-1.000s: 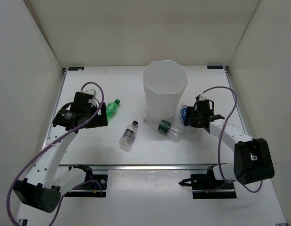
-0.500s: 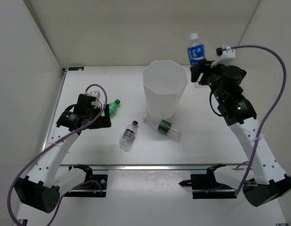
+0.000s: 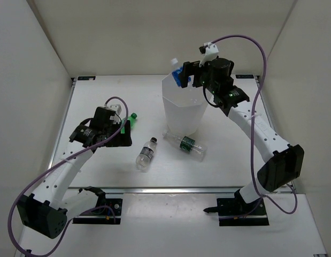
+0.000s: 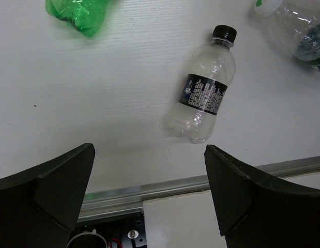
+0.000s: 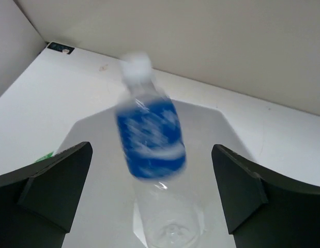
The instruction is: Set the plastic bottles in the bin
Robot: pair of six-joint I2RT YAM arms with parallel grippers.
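The tall translucent white bin [image 3: 182, 119] stands at mid-table. My right gripper [image 3: 190, 73] hovers open over its rim. A clear bottle with a blue label [image 3: 177, 75], blurred, hangs cap-up between the wide jaws without touching them, above the bin's mouth [image 5: 211, 129]; the right wrist view shows it [image 5: 149, 139] centred. My left gripper [image 3: 113, 137] is open and empty above the table, left of the bin. An all-green bottle [image 3: 132, 118] lies just behind it. A grey-labelled bottle [image 3: 147, 152] and a green-labelled bottle [image 3: 187, 144] lie in front of the bin.
A metal rail [image 3: 170, 188] runs along the table's near edge, with both arm bases below it. White enclosure walls close the left, right and back sides. In the left wrist view the grey-labelled bottle [image 4: 203, 95] lies ahead of the jaws, the green one [image 4: 79, 13] at top left.
My right arm lifted the blue-labelled bottle from the table right of the bin, carried it over the rim and opened its jaws. My left gripper drifted slightly right.
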